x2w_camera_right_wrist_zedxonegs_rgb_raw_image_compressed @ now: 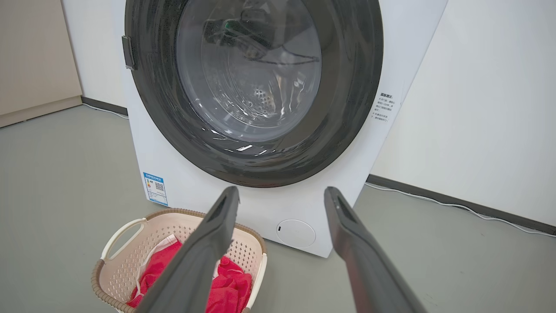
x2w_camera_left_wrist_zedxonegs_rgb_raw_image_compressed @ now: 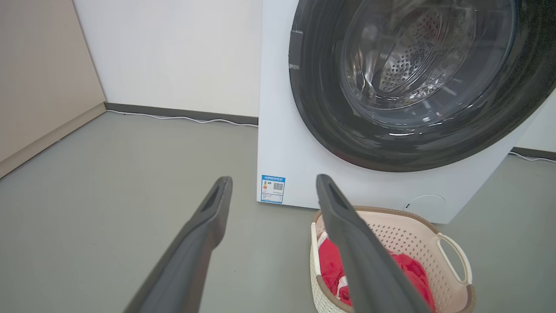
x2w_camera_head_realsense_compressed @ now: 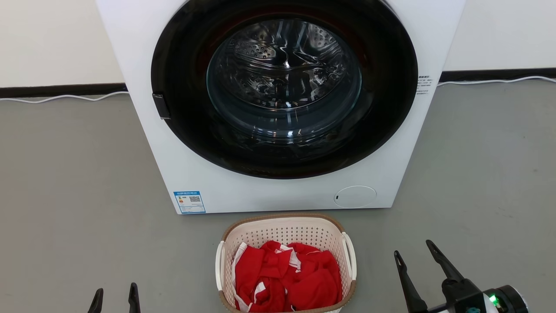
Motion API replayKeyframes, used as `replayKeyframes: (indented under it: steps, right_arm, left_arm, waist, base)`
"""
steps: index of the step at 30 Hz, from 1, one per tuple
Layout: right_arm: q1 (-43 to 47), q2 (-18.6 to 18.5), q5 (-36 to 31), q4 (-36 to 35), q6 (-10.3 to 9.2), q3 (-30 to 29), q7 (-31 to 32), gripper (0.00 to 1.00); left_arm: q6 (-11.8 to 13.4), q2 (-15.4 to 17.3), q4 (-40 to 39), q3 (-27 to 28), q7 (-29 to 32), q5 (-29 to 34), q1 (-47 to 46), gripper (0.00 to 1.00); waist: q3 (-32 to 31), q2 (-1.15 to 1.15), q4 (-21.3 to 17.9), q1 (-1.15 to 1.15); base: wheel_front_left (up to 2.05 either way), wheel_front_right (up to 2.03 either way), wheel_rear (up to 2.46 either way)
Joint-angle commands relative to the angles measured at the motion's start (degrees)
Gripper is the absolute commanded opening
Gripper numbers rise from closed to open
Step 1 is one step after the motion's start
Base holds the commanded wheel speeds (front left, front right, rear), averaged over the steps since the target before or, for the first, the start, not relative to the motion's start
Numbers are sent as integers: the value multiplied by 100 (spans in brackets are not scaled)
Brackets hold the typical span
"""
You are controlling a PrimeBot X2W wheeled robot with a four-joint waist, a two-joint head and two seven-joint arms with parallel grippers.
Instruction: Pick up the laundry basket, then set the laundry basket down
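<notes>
Laundry basket [x2w_camera_head_realsense_compressed: 286,232] is seen on the floor [x2w_camera_head_realsense_compressed: 78,195], just in front of the washing machine [x2w_camera_head_realsense_compressed: 278,198], with red clothing [x2w_camera_head_realsense_compressed: 289,278] inside. The left gripper [x2w_camera_head_realsense_compressed: 115,299] and right gripper [x2w_camera_head_realsense_compressed: 413,248] are spread wide and empty, one at each side. The white handles [x2w_camera_head_realsense_compressed: 350,256] are best approached level, both together. Open floor is offered on either side; the far rim is crowded by the machine's front.

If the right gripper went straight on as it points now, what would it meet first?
Probably the washer, its white front below the door; the basket lies left of that line. Depth is unclear.
</notes>
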Motion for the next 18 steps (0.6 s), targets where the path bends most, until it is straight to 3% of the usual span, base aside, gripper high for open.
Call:
replayKeyframes:
  steps: [1,18]
  right_arm:
    - [-204,-56,9,-101,19,87,-79,100]
    - [-229,-55,64,-12,19,26,-79,100]
  left_arm:
    - [-34,61,-103,151,-52,-13,-131,100]
    - [-34,57,-62,93,-52,-52,-137,100]
  waist:
    - [2,0,-3,0]
    - [50,0,-23,0]
  base:
    - [0,0,0]
    - [0,0,0]
